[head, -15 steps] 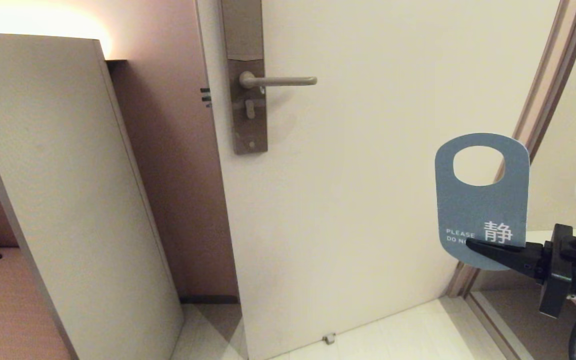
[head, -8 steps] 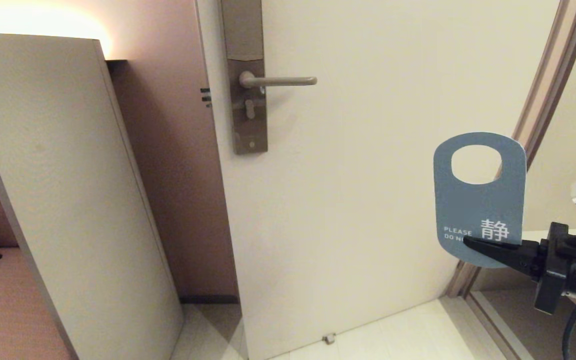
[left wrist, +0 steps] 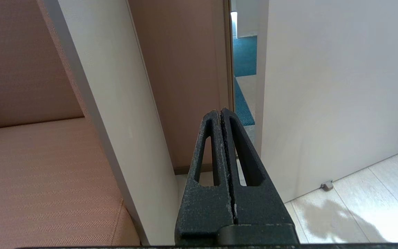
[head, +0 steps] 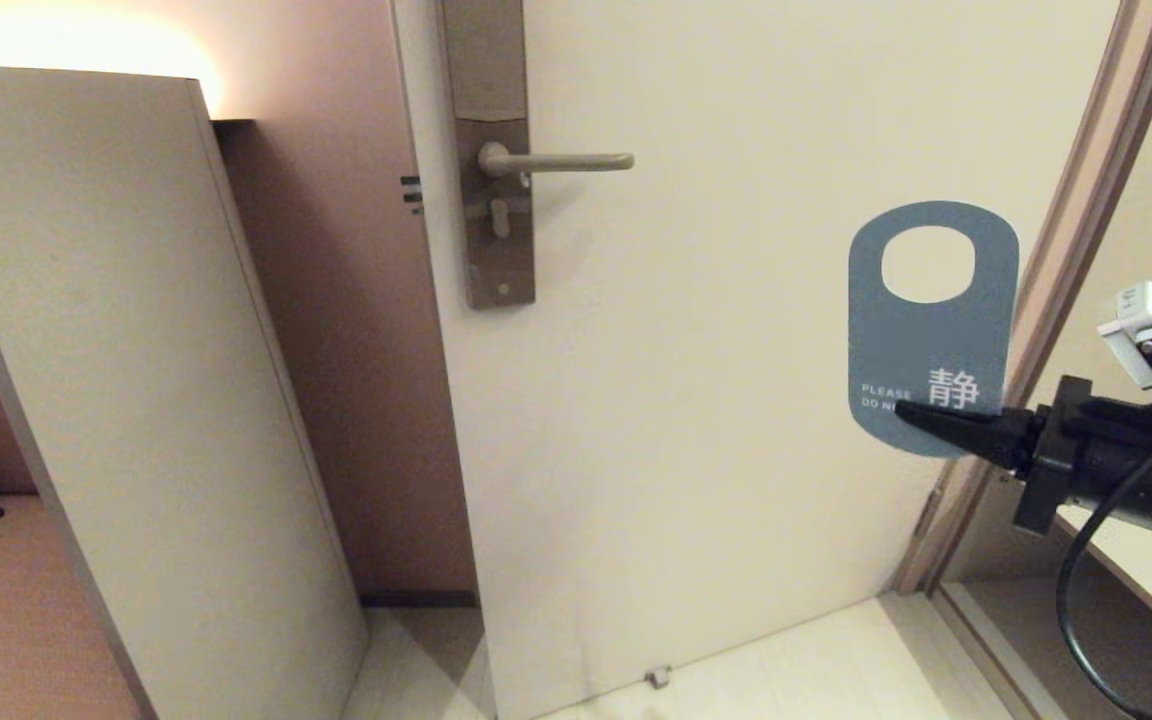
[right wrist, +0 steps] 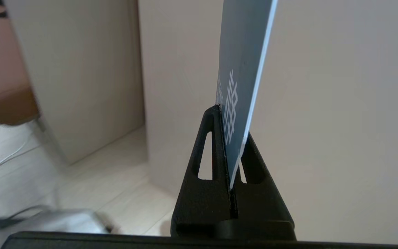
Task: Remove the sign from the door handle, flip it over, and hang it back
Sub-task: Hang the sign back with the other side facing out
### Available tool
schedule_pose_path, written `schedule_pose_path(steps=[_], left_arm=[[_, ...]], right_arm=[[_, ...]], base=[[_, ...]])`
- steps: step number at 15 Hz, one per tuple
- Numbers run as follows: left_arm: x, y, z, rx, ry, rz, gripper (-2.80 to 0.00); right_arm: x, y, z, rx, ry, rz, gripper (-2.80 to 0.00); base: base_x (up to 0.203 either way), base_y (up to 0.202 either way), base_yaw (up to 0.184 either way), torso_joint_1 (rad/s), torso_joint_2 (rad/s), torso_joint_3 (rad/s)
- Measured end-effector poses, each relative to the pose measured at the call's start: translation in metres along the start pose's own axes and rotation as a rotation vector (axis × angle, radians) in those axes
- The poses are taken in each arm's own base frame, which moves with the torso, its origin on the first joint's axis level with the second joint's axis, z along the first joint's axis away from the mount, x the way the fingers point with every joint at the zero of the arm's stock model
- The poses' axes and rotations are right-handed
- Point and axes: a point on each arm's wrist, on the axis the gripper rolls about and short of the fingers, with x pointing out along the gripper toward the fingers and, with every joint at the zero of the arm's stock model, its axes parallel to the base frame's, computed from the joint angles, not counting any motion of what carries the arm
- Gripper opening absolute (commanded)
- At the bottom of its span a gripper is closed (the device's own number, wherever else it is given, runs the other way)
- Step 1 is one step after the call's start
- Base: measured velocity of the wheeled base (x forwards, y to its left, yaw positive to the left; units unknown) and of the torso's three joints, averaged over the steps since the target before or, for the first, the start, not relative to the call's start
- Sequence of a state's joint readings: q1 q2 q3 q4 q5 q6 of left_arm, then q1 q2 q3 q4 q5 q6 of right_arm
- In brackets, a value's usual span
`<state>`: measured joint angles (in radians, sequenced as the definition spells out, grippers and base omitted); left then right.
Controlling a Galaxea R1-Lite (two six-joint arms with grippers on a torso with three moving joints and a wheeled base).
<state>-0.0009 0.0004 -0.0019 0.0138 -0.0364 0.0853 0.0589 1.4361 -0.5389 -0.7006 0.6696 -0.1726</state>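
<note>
Blue and flat, the rounded card sign (head: 931,330) is standing upright in my right claw (head: 911,415), which is pinching its bottom edge. It is sitting higher now than a moment ago, closer to the level of the slim metal door handle (head: 556,161) but well off to its right. I am thinking the hang-back comes next. My left claw (left wrist: 221,116) is parked, pressed together.

At about three o'clock in the head view, the black right gripper (head: 901,412) pinches the lower edge of the flat teal-blue card sign (head: 921,335), which stands upright with its large oval hole on top and white "PLEASE DO NO" lettering showing. Toward eleven o'clock, well apart, the slim brushed-metal door handle (head: 561,161) juts level from its tall grey-brown metal plate (head: 496,200) on the cream door (head: 736,400).
</note>
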Motion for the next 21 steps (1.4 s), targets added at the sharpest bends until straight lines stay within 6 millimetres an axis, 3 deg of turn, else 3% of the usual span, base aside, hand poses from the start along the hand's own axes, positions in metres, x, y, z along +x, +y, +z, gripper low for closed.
schedule_pose_path(steps=[4, 10, 13, 18, 21], left_arm=[[0.0, 0.0, 0.0, 0.0, 0.0, 0.0, -2.8], [0.0, 0.0, 0.0, 0.0, 0.0, 0.001, -2.8], [0.0, 0.0, 0.0, -0.001, 0.0, 0.0, -2.8], [0.0, 0.0, 0.0, 0.0, 0.0, 0.001, -2.8], [0.0, 0.0, 0.0, 0.0, 0.0, 0.0, -2.8]], right_arm=[[0.025, -0.015, 0.013, -0.023, -0.031, 0.018, -2.8], [0.055, -0.027, 0.058, 0.046, -0.051, 0.065, -2.8], [0.071, -0.006, 0.066, 0.118, 0.01, 0.098, -2.8], [0.104, 0.046, 0.087, 0.202, 0.013, 0.024, -2.8], [0.12, 0.059, 0.089, 0.198, 0.022, -0.05, -2.8]], base=[[0.0, 0.0, 0.0, 0.0, 0.0, 0.0], [0.0, 0.0, 0.0, 0.0, 0.0, 0.0], [0.0, 0.0, 0.0, 0.0, 0.0, 0.0], [0.0, 0.0, 0.0, 0.0, 0.0, 0.0], [0.0, 0.0, 0.0, 0.0, 0.0, 0.0]])
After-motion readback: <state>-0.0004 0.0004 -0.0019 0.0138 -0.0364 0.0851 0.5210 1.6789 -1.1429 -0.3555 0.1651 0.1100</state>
